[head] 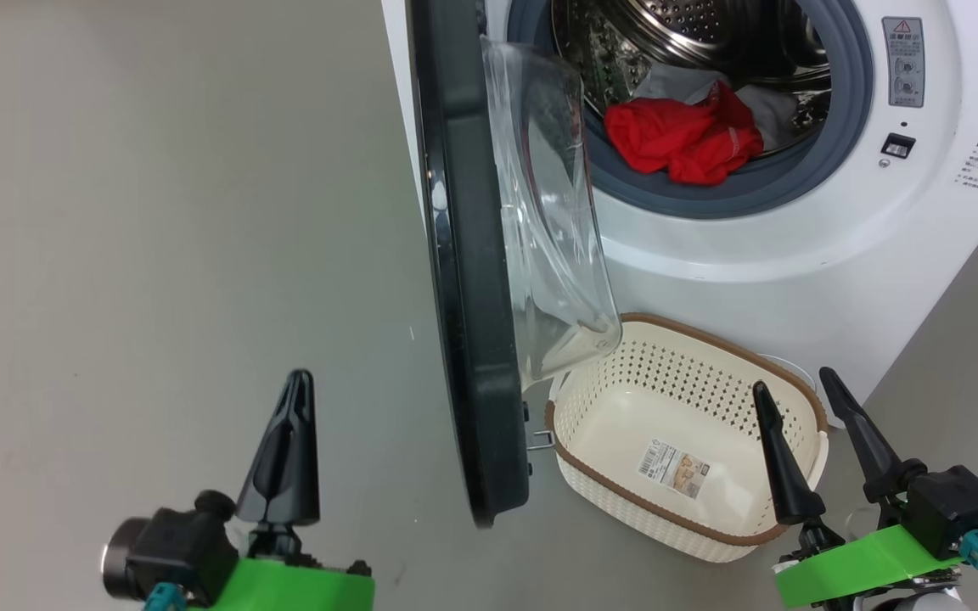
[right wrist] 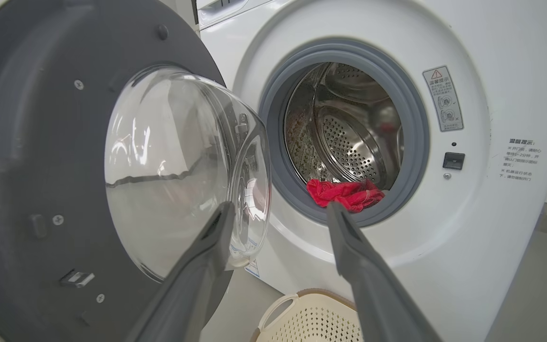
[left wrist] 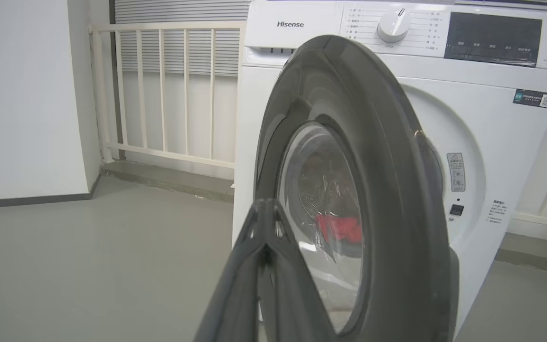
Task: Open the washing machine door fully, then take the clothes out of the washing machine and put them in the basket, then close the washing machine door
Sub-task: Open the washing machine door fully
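Left claw: the left gripper (head: 299, 382) (left wrist: 265, 205) is pressing its two long, dark, tapered fingers together into a single point, gripping nothing. It is hovering over the floor on the outer side of the door.
Right claw: the right gripper (head: 797, 386) (right wrist: 279, 209) is holding its matte wedge-shaped fingers spread apart and empty. It is hanging over the basket's near right end and pointing toward the drum mouth.
Door: the washing machine door (head: 465, 297) (left wrist: 387, 190) (right wrist: 17, 142) is standing open, seen edge-on from the head. Its wide, glossy black rim is curving round a bulging clear glass bowl (head: 550, 229).
Basket: the basket (head: 625, 399) is sitting on the floor in front of the washer, just beside the door's lower edge. It is cream perforated plastic, a rounded rectangle with a brown woven-look rim, and is carrying a sticker (head: 674, 467) on its bare bottom.
Clothes: the clothes (head: 680, 140) (right wrist: 344, 194) are lying crumpled at the front lip of the drum, soft red cloth with pale fabric behind.
Machine: the washing machine (head: 795, 271) is showing smooth white panels, a grey rubber gasket (head: 710, 199) and a shiny perforated steel drum (head: 693, 34).
Floor: the floor (head: 158, 212) is lying plain, grey and matte.
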